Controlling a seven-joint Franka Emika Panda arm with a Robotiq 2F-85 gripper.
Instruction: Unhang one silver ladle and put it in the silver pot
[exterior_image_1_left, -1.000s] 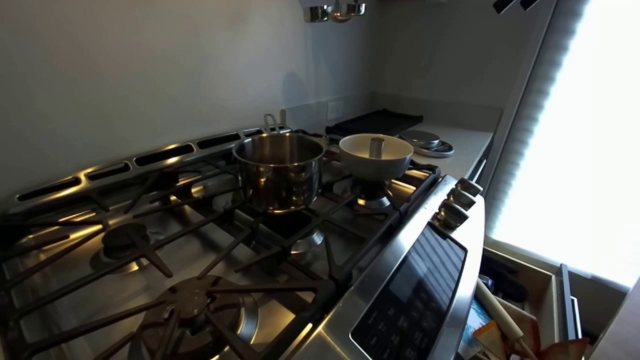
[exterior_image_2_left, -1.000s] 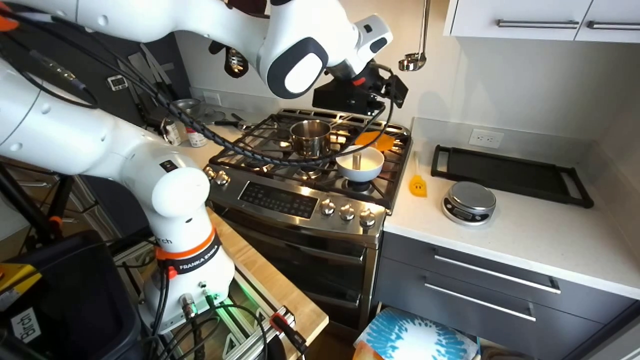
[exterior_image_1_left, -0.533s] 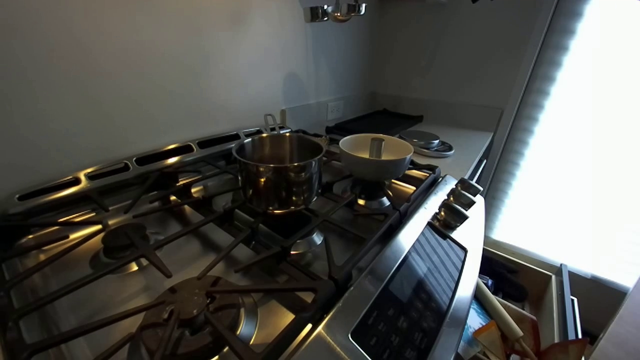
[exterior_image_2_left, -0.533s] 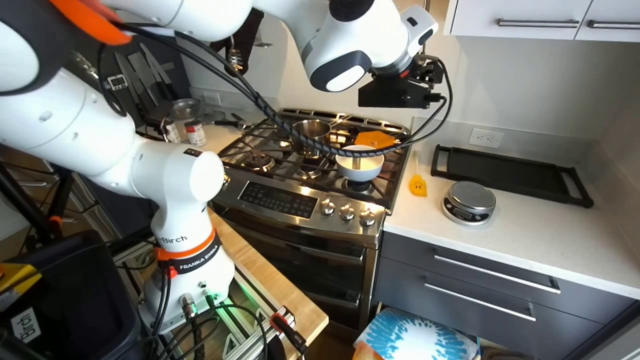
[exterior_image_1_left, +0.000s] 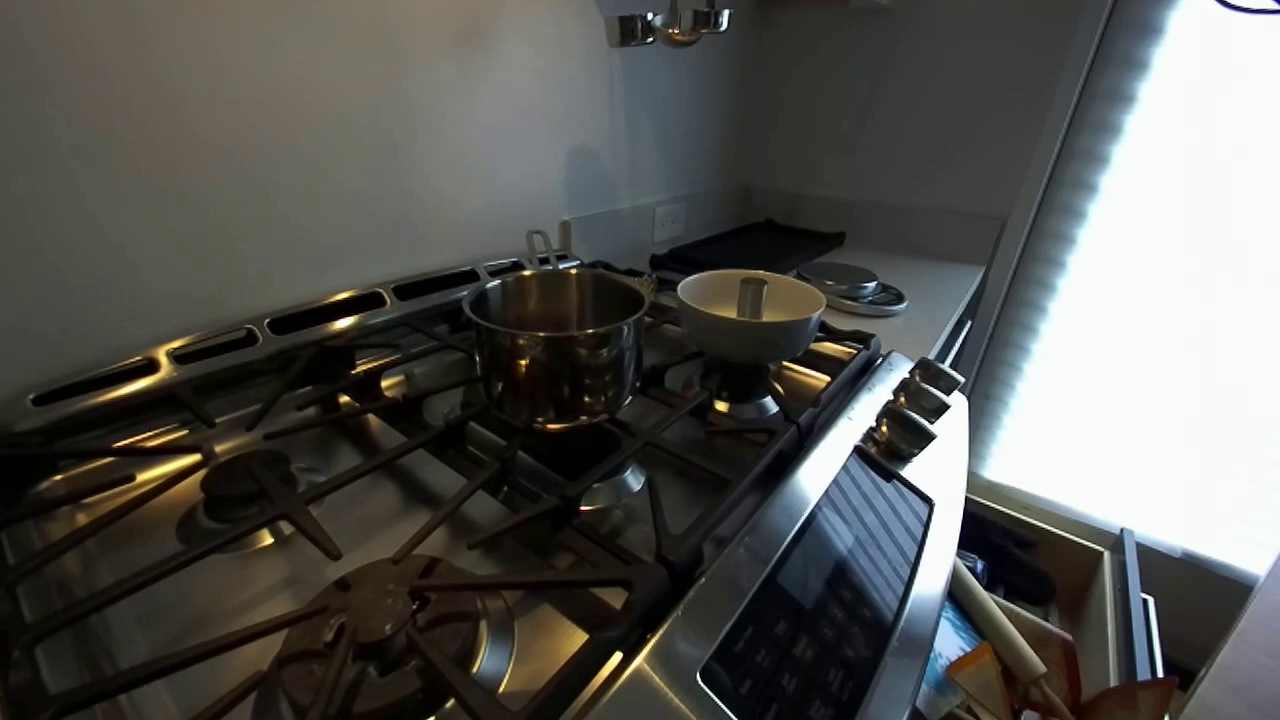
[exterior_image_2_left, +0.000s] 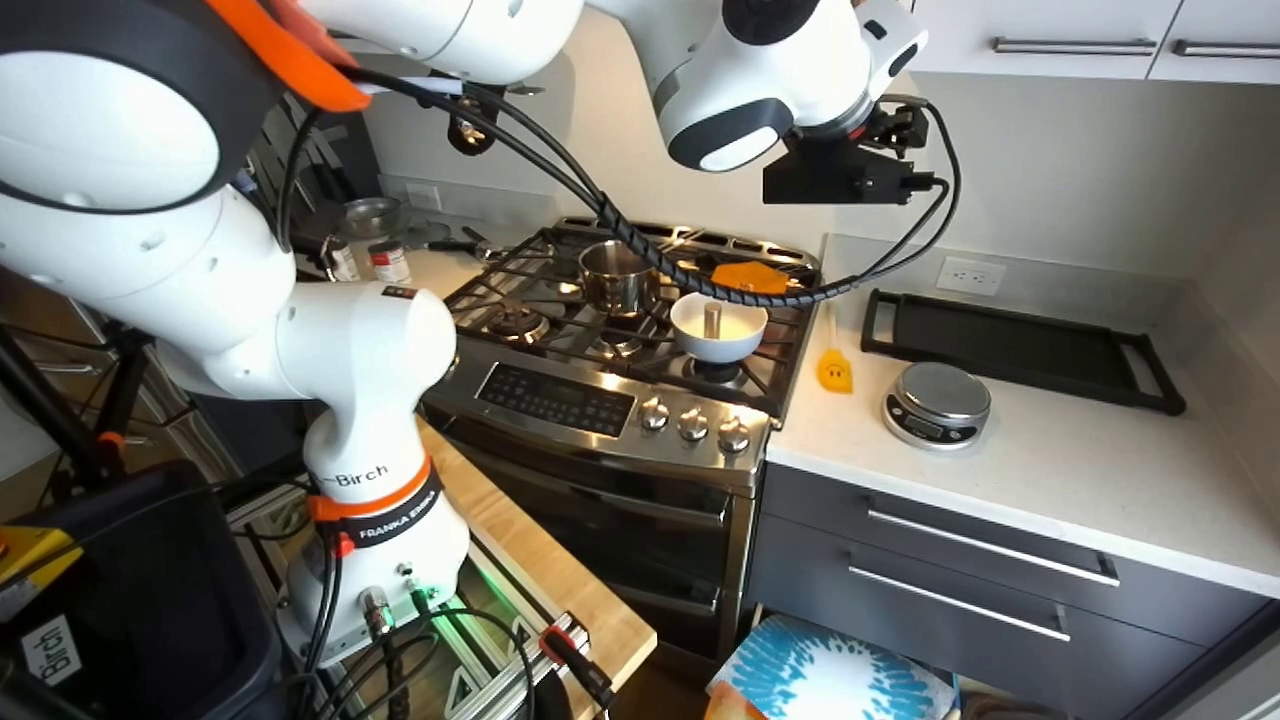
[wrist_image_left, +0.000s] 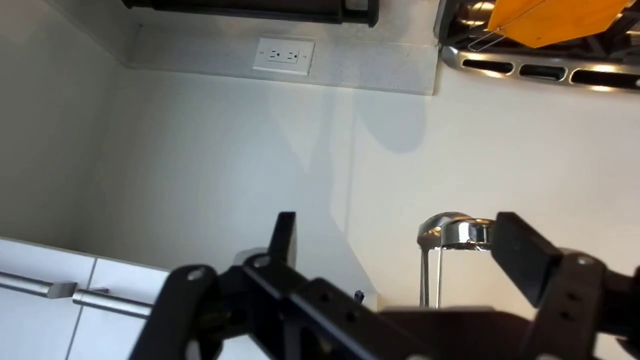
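Silver ladles (wrist_image_left: 464, 233) hang before the wall (wrist_image_left: 500, 150), one partly hidden by the end effector (wrist_image_left: 396, 227), whose jaws stand wide apart, gripping nothing; the silver pot (exterior_image_1_left: 558, 355) sits on the stove (exterior_image_1_left: 400, 500).

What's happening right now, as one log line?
Black two-fingered gripper: open; shiny silver metal ladles: hanging, not held; cylindrical stainless-steel pot: on steel gas stove; task: unfinished
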